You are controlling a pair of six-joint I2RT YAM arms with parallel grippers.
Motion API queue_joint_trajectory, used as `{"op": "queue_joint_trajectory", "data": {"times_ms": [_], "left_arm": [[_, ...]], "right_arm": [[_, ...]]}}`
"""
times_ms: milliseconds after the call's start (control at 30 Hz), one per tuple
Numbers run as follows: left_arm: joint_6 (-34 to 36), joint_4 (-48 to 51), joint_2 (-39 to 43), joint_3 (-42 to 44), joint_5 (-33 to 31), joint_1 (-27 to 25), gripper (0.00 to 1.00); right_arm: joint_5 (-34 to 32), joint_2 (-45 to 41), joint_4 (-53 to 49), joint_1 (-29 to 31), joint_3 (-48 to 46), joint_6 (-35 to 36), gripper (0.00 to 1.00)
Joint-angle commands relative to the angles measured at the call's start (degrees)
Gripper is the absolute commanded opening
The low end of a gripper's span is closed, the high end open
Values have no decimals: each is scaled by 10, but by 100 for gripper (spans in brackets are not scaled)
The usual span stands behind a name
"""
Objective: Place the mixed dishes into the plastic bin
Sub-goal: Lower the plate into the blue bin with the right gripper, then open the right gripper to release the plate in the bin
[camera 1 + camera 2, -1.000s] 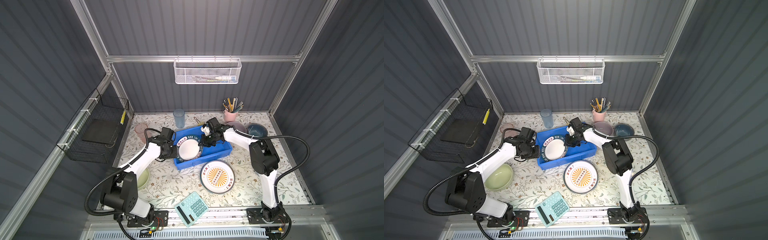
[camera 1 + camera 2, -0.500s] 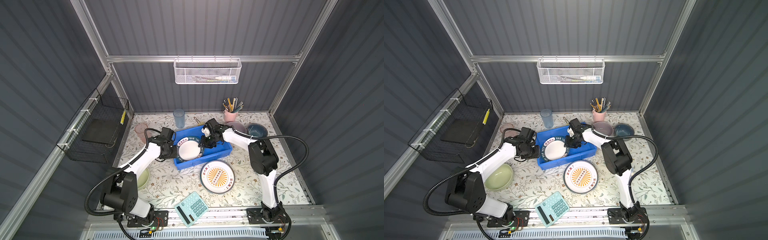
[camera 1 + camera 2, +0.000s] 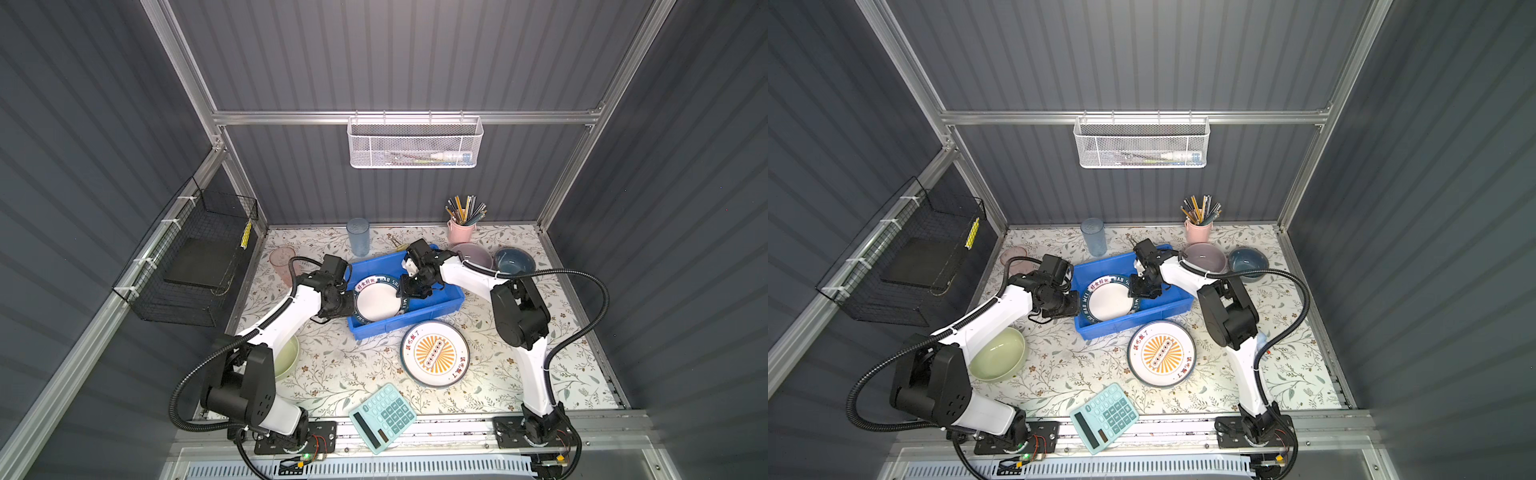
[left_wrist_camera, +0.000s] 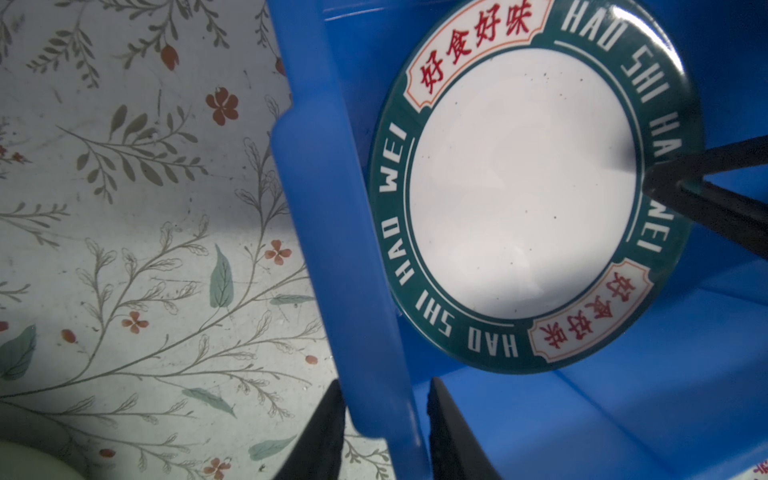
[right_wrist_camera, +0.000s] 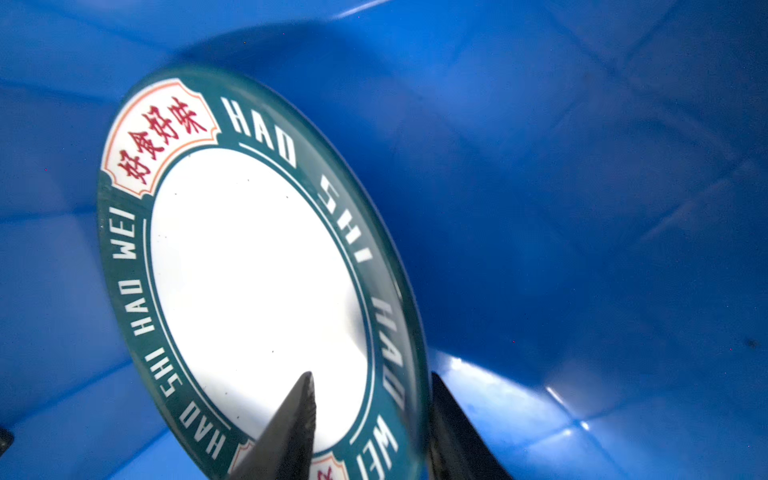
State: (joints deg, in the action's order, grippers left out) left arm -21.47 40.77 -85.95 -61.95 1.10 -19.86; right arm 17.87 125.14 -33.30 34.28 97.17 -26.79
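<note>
On the floral surface, the blue plastic bin sits around the middle, slightly toward 12 o'clock. The lettered-rim plate is inside, tilted, at the bin's 8 o'clock end. I've got my right claw spread open around the plate's edge. My left claw straddles the bin wall, can't tell if it's pinching.

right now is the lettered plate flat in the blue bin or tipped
Tipped: lettered plate leans inside the plastic bin, one edge raised at the right gripper.
</note>
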Motion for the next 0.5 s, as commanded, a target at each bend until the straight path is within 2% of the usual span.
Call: {"op": "queue_joint_trajectory", "data": {"times_ms": [0,167,300,467], "left_arm": [[11,18,18,-11,2,4,40],[19,35,25,-21,-12,4,47],[24,55,32,-39,-20,4,49],[54,73,39,-65,22,4,50]], "right_arm": [[-14,-1,-30,5,23,21,46],[-51,-15,-60,4,38,44,54],[-73,-25,-92,4,56,62,57],[-79,-69,-94,3,49,75,59]]}}
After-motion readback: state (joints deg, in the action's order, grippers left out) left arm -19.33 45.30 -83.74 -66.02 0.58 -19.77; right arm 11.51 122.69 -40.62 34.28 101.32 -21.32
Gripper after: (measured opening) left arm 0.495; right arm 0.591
